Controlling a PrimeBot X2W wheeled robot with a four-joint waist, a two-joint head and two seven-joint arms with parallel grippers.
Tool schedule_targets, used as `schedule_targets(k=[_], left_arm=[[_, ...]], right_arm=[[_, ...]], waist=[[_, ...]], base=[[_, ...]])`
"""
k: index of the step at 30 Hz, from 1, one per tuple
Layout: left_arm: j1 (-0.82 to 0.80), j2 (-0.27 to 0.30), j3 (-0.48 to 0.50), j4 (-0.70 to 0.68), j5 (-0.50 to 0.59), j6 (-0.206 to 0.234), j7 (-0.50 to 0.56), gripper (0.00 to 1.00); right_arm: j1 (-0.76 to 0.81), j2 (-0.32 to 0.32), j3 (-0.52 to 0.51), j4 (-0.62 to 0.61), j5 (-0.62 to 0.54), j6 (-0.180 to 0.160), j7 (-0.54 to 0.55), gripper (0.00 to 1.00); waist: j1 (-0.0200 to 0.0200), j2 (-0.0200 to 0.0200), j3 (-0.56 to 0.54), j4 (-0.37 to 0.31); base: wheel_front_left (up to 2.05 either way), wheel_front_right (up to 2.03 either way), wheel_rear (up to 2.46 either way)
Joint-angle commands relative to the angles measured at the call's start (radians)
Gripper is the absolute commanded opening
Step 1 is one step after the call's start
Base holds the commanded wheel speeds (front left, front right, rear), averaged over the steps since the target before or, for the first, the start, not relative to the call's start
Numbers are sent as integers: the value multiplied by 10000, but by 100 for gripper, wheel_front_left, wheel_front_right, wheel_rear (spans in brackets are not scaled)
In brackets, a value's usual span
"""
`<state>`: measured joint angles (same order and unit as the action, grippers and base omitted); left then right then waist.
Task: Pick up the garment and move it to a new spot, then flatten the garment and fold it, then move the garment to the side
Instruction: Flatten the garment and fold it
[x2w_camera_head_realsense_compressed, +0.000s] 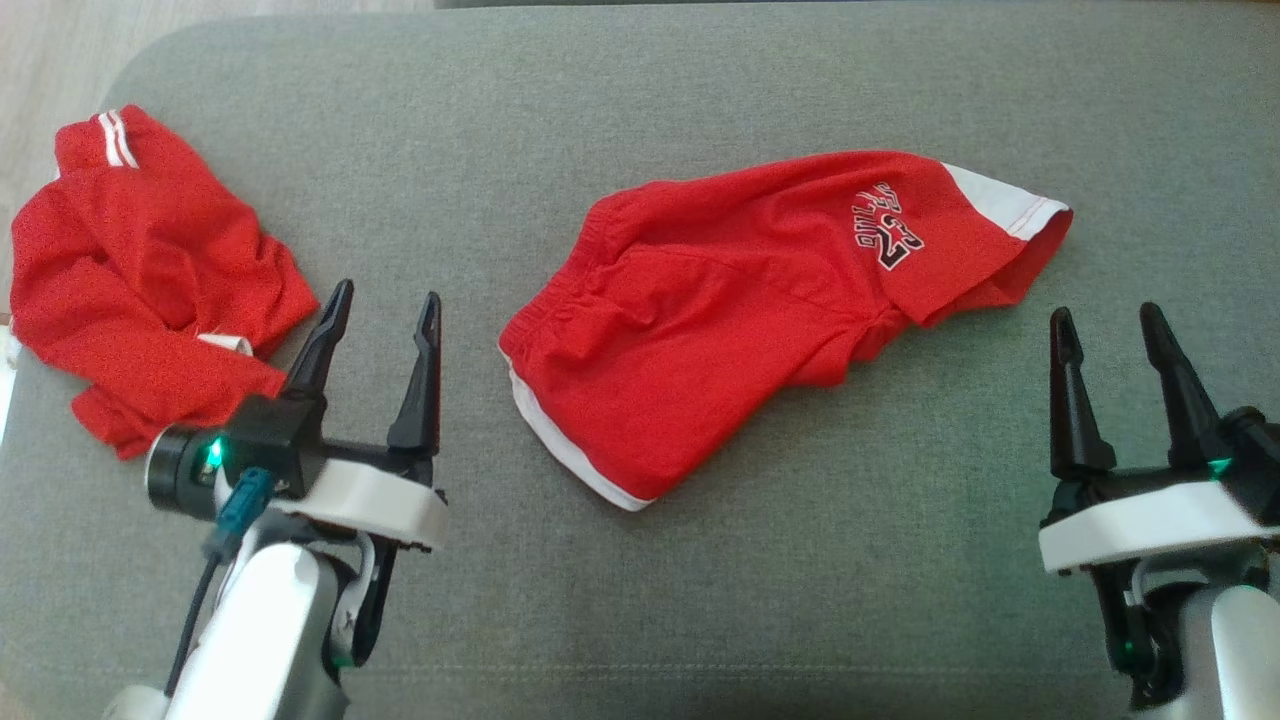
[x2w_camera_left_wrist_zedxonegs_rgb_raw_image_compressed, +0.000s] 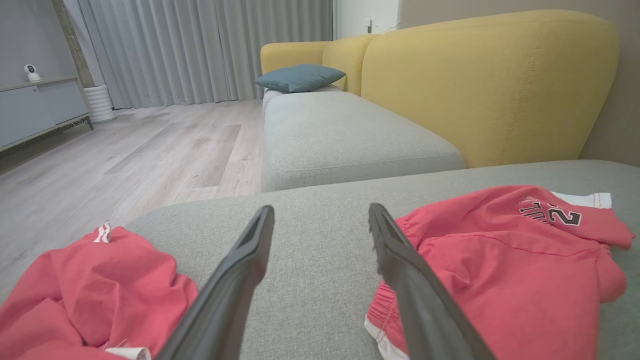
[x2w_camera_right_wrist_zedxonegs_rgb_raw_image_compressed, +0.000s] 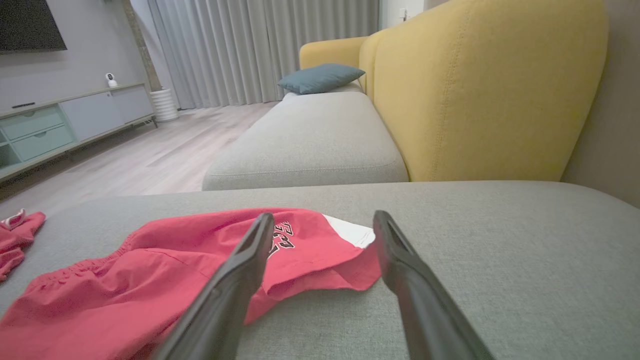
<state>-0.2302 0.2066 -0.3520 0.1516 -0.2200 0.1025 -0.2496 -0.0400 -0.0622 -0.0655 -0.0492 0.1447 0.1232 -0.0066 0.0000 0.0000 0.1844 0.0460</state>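
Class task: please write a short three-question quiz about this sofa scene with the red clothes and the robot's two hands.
1. True or false: the right hand grips the shorts.
2. The crumpled red garment lies on which side of the shorts? A: robot's left. B: robot's right. C: on top.
3. How many red garments lie on the grey seat?
Key: 1 false, the right hand is open; 2 A; 3 two.

A grey seat cushion (x2w_camera_head_realsense_compressed: 800, 560) bears a crumpled red garment with white stripes (x2w_camera_head_realsense_compressed: 140, 270) at its left edge. Beyond its far edge stand another grey seat (x2w_camera_left_wrist_zedxonegs_rgb_raw_image_compressed: 345, 135), a yellow backrest (x2w_camera_left_wrist_zedxonegs_rgb_raw_image_compressed: 490, 85) and a blue-green pillow (x2w_camera_left_wrist_zedxonegs_rgb_raw_image_compressed: 300, 77). Across the wood floor (x2w_camera_left_wrist_zedxonegs_rgb_raw_image_compressed: 125, 160) are grey curtains (x2w_camera_left_wrist_zedxonegs_rgb_raw_image_compressed: 200, 50) and a low cabinet (x2w_camera_right_wrist_zedxonegs_rgb_raw_image_compressed: 60, 120).
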Motion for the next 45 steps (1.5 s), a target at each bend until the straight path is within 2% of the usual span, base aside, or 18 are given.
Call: schedule_targets(k=[1, 13, 16, 21, 28, 33, 37, 38, 39, 40, 45], left_arm=[[-207, 276, 424, -323, 30, 75, -122, 100], [-295, 403, 336, -260, 13, 78, -56, 100], [-671, 315, 160, -175, -66, -140, 154, 100], [-1940, -18, -308, 400, -287, -731, 1182, 100], [-4081, -672, -791, 2864, -712, -1542, 2772, 100], [-5184, -900, -714, 4916, -1033, -1739, 3143, 100], [-5683, -1009, -554, 6007, -1373, -1859, 3169, 100], [-5768, -1024, -550, 6228, -1453, -1914, 3206, 83], [-5846, -1033, -587, 6419, -1499, -1977, 3226, 33], [-5914, -1048, -609, 6576, -1571, -2039, 3210, 0], [-6193, -1062, -817, 6931, -1568, -2172, 2616, 0]], right_arm=[[-154, 16, 293, -557, 53, 75, 11, 100], [-57, 103, 259, -847, -25, 75, 295, 100], [-114, 109, 297, -889, -19, 75, 322, 100], [-297, 114, 488, -954, 20, 75, 379, 100], [-675, 118, 774, -933, 146, 75, 371, 100], [-834, 118, 863, -775, 333, 75, 212, 100], [-832, 119, 857, -620, 455, 75, 135, 100], [-829, 119, 851, -595, 477, 75, 122, 100], [-829, 119, 847, -577, 488, 75, 111, 100], [-831, 119, 845, -565, 502, 75, 101, 100], [-857, 119, 757, -562, 547, 75, 76, 100]], waist=[[0, 0, -10, -36], [0, 0, 76, -124], [0, 0, 215, -180], [0, 0, 658, -473], [0, 0, 1312, -1038], [0, 0, 1575, -1411], [0, 0, 1646, -1566], [0, 0, 1655, -1582], [0, 0, 1662, -1592], [0, 0, 1671, -1599], [0, 0, 1656, -1528]], base=[[0, 0, 0], [0, 0, 0], [0, 0, 0], [0, 0, 0], [0, 0, 0], [0, 0, 0], [0, 0, 0], [0, 0, 0], [0, 0, 0], [0, 0, 0], [0, 0, 0]])
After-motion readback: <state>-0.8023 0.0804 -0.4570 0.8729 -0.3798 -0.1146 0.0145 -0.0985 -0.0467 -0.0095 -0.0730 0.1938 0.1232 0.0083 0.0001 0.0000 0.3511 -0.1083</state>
